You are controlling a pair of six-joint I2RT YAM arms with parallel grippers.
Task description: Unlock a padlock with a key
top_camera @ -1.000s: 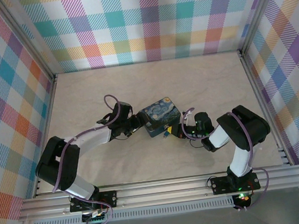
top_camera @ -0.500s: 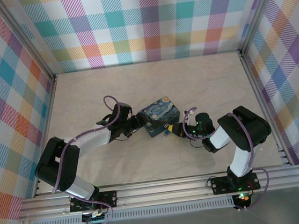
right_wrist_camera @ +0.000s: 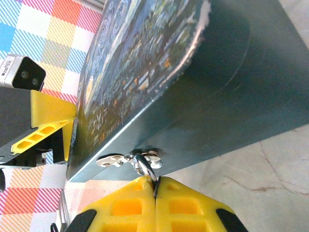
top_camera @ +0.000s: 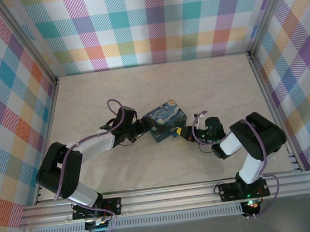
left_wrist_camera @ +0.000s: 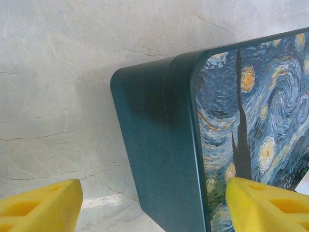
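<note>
On table (top_camera: 224, 85), left end effector (left_wrist_camera: 152, 208) wide astride painted tin (left_wrist_camera: 159, 145), right end effector (right_wrist_camera: 155, 193) closed, perhaps pinching metal ring (right_wrist_camera: 145, 164)

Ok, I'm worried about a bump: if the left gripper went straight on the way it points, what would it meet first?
The painted tin: its dark end wall stands straight ahead, between the yellow fingers of the open left gripper. How close is hard to judge.

tiny padlock (right_wrist_camera: 145, 165), mostly hidden, at the tin's latch
</note>
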